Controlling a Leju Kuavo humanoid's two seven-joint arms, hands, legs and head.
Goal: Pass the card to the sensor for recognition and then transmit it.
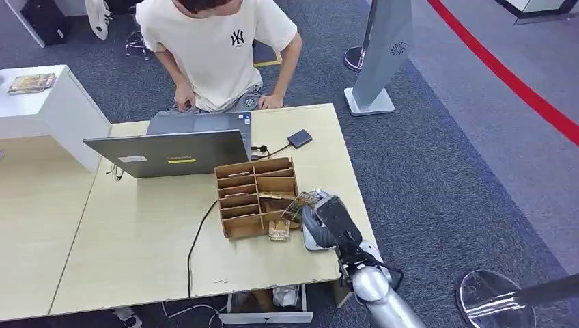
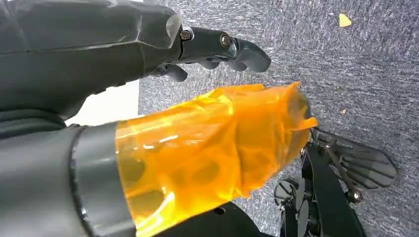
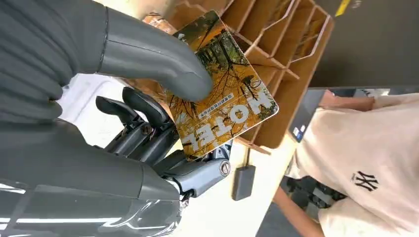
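My right hand [image 1: 329, 220] hovers by the right end of the wooden card rack [image 1: 256, 198] and holds a card [image 1: 300, 203]. In the right wrist view the card [image 3: 222, 98] shows autumn trees and the word HOTEL. It is pinched between the thumb on its face and the fingers [image 3: 143, 123] under it, and the rack [image 3: 291, 44] stands just behind. A pale flat pad [image 1: 313, 240] lies on the table beneath the hand. My left hand [image 2: 197, 138], its thumb wrapped in orange film, hangs over grey carpet holding nothing.
A person in a cream shirt [image 1: 218, 48] sits at an open laptop [image 1: 171, 152] across the table. A small dark box [image 1: 300, 139] on a cable lies near the far edge. Another card [image 1: 279, 231] lies in front of the rack. The table edge [image 1: 362, 205] runs just right of my hand.
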